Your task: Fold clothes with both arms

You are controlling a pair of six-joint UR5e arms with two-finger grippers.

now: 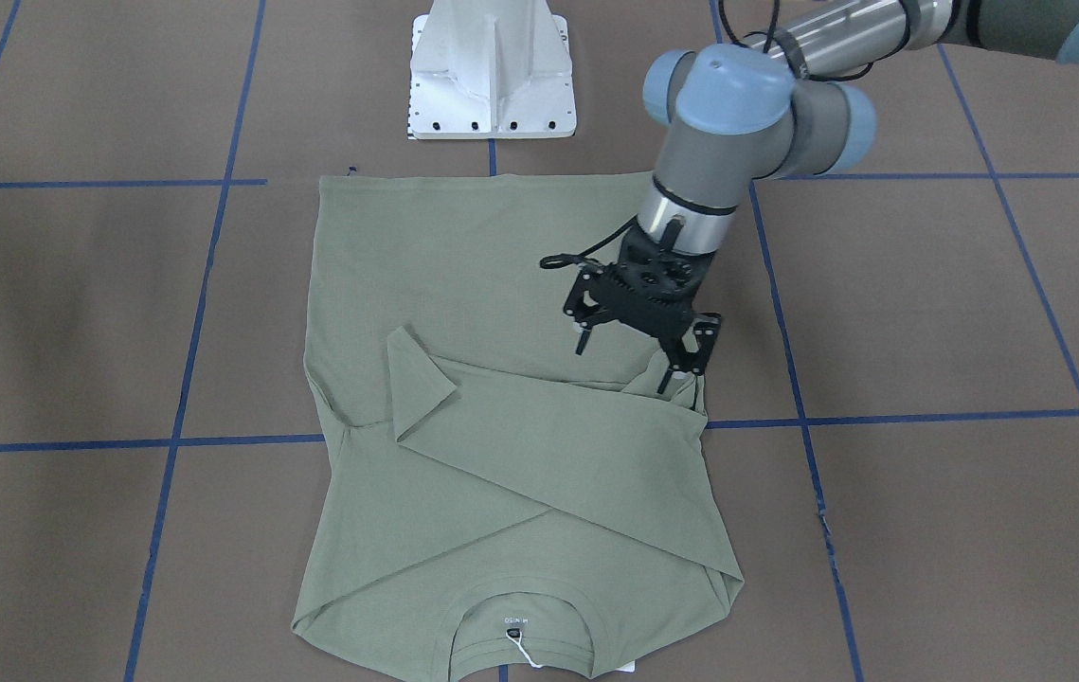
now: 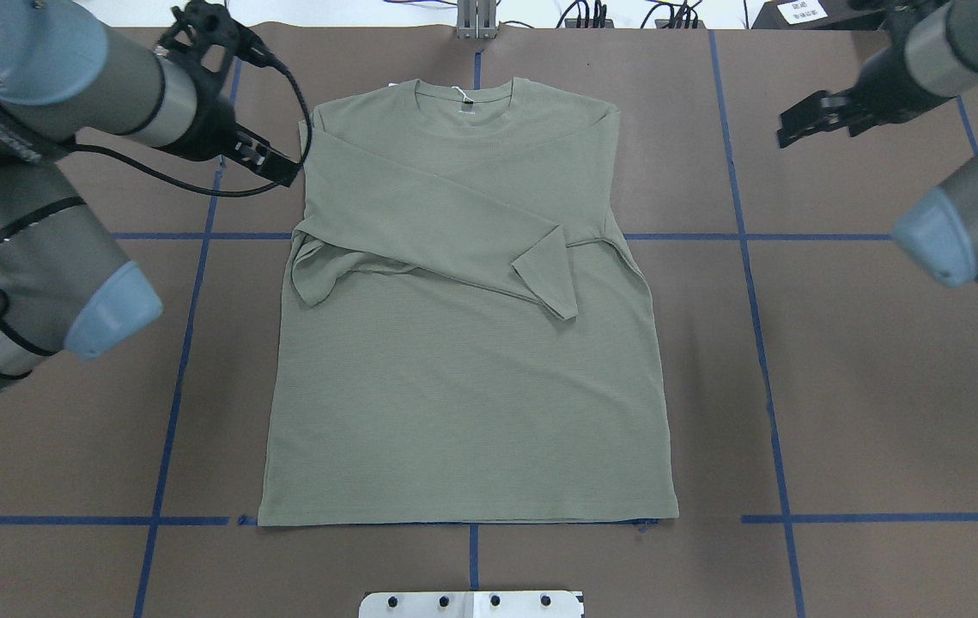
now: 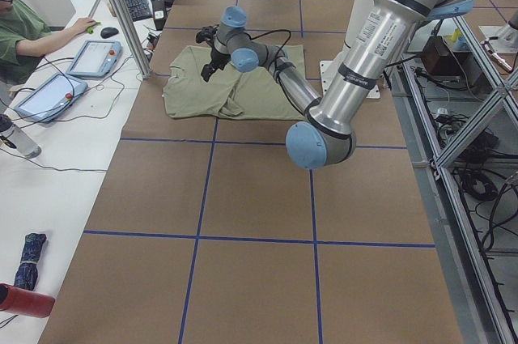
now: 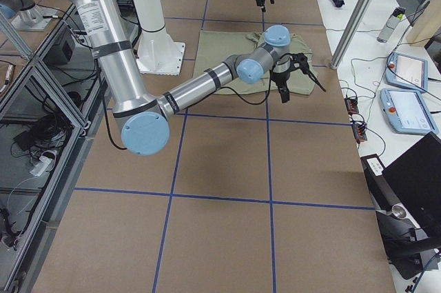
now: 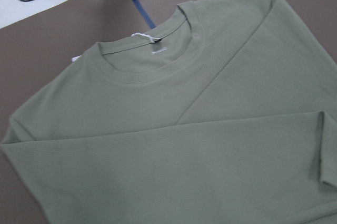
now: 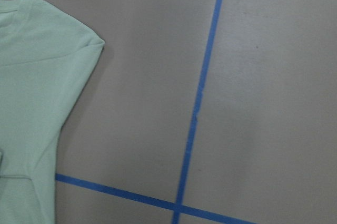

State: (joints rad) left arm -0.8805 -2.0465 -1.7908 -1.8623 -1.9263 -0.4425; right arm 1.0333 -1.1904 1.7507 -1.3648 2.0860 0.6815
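Observation:
The sage-green shirt (image 2: 463,386) lies flat on the brown table, collar (image 2: 463,94) at the far edge and both sleeves folded across the chest. One cuff (image 2: 549,275) is turned over near the shirt's right side. My left gripper (image 2: 276,166) hovers open and empty beside the shirt's left shoulder. In the front-facing view the left gripper (image 1: 624,365) shows over the shirt (image 1: 501,284). My right gripper (image 2: 789,129) hangs open and empty well off the shirt's right shoulder. The left wrist view looks down on the collar (image 5: 142,60) and the right wrist view on a shoulder (image 6: 31,76).
The white pedestal base (image 1: 492,85) stands just behind the hem. Blue tape lines (image 2: 763,343) grid the table. A metal post (image 3: 121,12) rises at the far edge. A person (image 3: 24,28) sits beyond it at a side desk with tablets (image 3: 93,57).

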